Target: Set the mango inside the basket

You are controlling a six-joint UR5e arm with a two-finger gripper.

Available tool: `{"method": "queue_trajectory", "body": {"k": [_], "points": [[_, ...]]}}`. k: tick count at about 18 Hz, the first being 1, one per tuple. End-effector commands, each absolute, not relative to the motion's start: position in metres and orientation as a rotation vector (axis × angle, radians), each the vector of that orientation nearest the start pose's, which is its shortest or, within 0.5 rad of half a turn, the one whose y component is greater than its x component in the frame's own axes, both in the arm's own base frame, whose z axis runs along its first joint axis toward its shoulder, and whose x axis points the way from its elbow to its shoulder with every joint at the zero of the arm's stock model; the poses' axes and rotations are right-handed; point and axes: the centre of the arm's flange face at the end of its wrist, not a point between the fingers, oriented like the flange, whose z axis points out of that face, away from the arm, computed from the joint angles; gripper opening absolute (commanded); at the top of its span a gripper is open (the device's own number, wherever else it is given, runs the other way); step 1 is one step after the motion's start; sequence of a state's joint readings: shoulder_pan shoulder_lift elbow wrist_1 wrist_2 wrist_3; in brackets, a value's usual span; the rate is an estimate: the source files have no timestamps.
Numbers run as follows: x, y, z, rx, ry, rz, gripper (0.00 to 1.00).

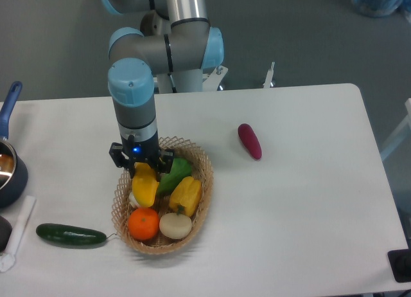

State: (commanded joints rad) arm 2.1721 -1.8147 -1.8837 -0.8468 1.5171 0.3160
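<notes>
The mango [144, 186], yellow and elongated, hangs over the left part of the woven basket [203, 163]. My gripper [142, 168] is shut on the mango's upper end, pointing straight down. Whether the mango's lower tip touches the contents beneath it is unclear. Inside the basket lie a yellow bell pepper [185, 195], an orange [143, 224], a pale round vegetable [175, 226] and a green leafy vegetable [174, 172] partly covered by the mango.
A dark red elongated vegetable [250, 141] lies on the table right of the basket. A cucumber [70, 234] sits at the front left. A dark blue pot [9, 171] stands at the left edge, with a white strip [17, 233] below it.
</notes>
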Motion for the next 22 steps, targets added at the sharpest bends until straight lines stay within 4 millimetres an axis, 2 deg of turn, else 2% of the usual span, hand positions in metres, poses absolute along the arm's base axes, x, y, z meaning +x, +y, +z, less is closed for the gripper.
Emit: {"method": "queue_trajectory", "body": {"k": [1,9,11,13,15,17,20,22], "points": [[-0.197,0.533,0.287,-2.937,-0.415,0.04,1.0],[-0.198,0.532,0.306,-2.906,-0.409,0.063,1.0],[-0.211,0.531,0.321,-2.885,-0.42,0.117,1.0],[-0.258,0.513,0.334,-2.889,-0.454,0.247,1.0],[-0.301,0.5,0.355,-2.882,-0.426,0.345,1.0],[-0.355,0.475,0.377,-2.859,-0.438,0.415,1.0],[-0.419,0.44,0.415,-2.834,-0.394,0.531,1.0],[-0.448,0.42,0.435,-2.838,-0.331,0.599,1.0]]}}
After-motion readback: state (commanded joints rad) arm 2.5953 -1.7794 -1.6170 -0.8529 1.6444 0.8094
